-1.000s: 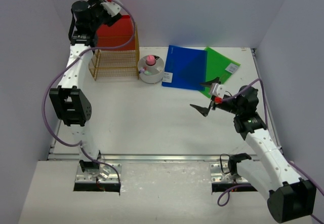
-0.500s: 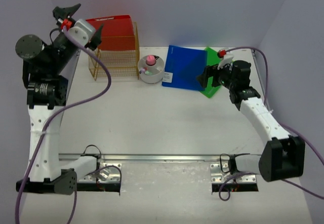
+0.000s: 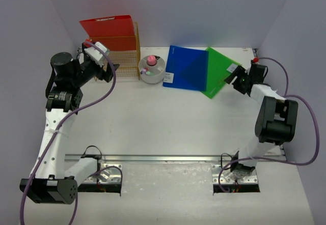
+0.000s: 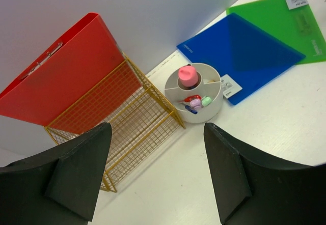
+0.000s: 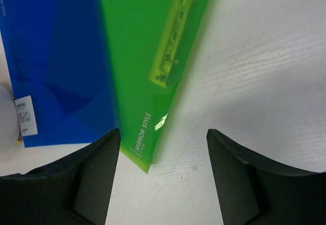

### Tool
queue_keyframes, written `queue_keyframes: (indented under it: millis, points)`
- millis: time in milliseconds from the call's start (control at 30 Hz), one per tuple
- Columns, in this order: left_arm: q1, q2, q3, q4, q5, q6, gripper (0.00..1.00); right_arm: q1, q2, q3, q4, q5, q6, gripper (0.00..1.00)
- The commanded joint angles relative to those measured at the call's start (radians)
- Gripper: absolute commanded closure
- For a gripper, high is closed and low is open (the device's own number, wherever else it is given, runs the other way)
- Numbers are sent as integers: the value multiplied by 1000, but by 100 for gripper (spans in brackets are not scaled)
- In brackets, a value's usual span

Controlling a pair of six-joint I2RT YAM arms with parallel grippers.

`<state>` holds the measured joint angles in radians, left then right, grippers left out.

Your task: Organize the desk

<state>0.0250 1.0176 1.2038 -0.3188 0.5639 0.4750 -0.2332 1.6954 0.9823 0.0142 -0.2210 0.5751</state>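
Both my pincers gape empty: right pincer hangs at the right edge of the green folder (probably lined up to nip it), left pincer faces the gold rack, desk under both.

Left arm and right arm: white link shells, black joint housings, each trailed by a purple cable with a small red fitting near the wrist. Left gripper and right gripper carry broad matte-black wedge fingers. Base plates bare shiny metal, a dark cable looped over each.
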Motion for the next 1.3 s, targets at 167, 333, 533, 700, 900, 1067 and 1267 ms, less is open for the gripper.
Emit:
queue_keyframes:
  millis: [167,333,533,700,900,1067,1267]
  points:
    - [-4,-48,-8,58,30,-77,30,-15,253,126,190,-13,169,33]
    - [-4,-46,-21,54,21,-84,29,-15,335,164,232,-9,213,34]
    - [-4,-41,-36,54,3,-81,30,-15,417,191,300,-20,248,42]
    - [-4,-37,-38,49,-6,-81,30,-15,461,200,320,-28,274,63]
    - [-4,-37,-39,43,-12,-78,30,-20,404,190,267,22,185,100]
    - [-4,-40,-48,51,-1,-74,30,-56,267,141,238,17,55,100]
    - [-4,-38,-81,98,25,-95,30,-107,86,116,179,-67,-152,100]
